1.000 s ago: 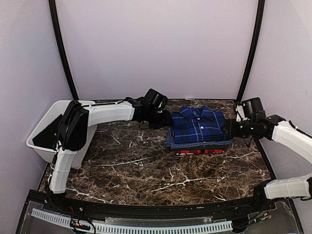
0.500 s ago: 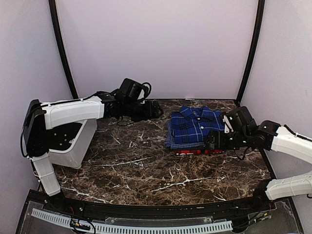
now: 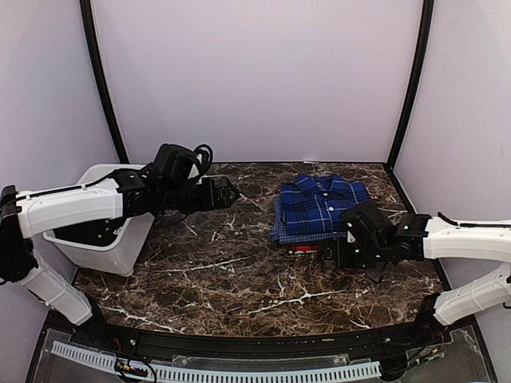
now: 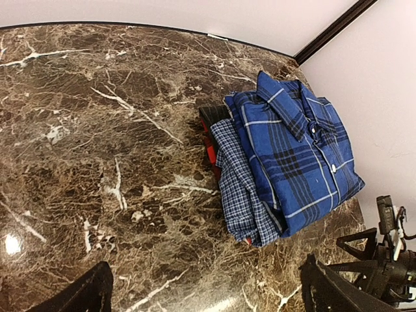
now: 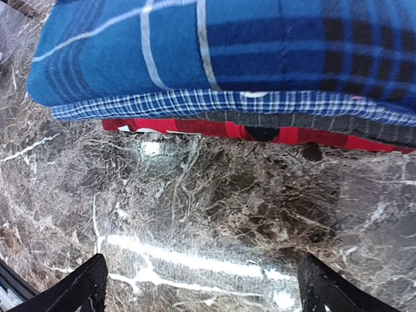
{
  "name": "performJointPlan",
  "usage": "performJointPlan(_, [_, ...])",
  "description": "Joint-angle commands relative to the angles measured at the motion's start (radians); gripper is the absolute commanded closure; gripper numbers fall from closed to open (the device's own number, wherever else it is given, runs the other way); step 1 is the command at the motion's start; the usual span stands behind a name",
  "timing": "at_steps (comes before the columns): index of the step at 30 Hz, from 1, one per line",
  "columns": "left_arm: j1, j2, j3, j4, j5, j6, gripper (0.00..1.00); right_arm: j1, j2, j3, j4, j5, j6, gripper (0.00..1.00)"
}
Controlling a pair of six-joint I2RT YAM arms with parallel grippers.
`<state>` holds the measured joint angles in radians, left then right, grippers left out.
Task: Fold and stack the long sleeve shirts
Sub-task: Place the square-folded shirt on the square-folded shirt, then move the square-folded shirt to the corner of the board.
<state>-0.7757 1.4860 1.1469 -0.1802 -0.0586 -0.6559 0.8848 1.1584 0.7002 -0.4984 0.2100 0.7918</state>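
The long sleeve shirts lie folded in one stack at the back right of the marble table. The deep-blue plaid (image 3: 323, 203) is on top, the lighter fine-check (image 3: 277, 232) under it, then a dark grey one, and the red one (image 3: 307, 249) at the bottom. All four layers also show in the wrist views: plaid (image 4: 299, 156) (image 5: 227, 45), fine-check (image 4: 237, 188) (image 5: 195, 103), dark grey, red (image 4: 211, 146) (image 5: 195, 128). My left gripper (image 3: 229, 194) (image 4: 205, 299) hangs open well left of the stack, holding nothing. My right gripper (image 3: 331, 255) (image 5: 205, 289) is open over bare marble just in front of the stack.
A white bin (image 3: 60, 235) stands at the table's left edge under my left arm. Lilac walls and two black poles (image 3: 411, 88) close in the back. My right arm (image 4: 383, 260) shows at the lower right of the left wrist view.
Both grippers have opened and left the stack. The left arm has pulled back to the left; the right arm has swung round to the stack's front edge. The shirts lie still.
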Motion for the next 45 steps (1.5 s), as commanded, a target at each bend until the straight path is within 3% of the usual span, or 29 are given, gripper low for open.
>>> performJointPlan(1, [0.005,-0.118,-0.069,0.001,-0.052,-0.007,0.01,0.024,0.063,-0.032,0.127,0.018,0.058,0.02])
performJointPlan(13, [0.008,-0.243,-0.149,-0.053,-0.106,0.001,0.01,0.037,0.194,-0.057,0.26,0.059,0.108,0.01])
performJointPlan(29, [0.025,-0.273,-0.159,-0.066,-0.109,0.023,0.01,0.042,0.435,0.072,0.319,0.028,0.086,0.01])
performJointPlan(45, [0.058,-0.298,-0.159,-0.094,-0.105,0.032,0.01,-0.116,0.579,0.171,0.366,-0.014,-0.008,0.01])
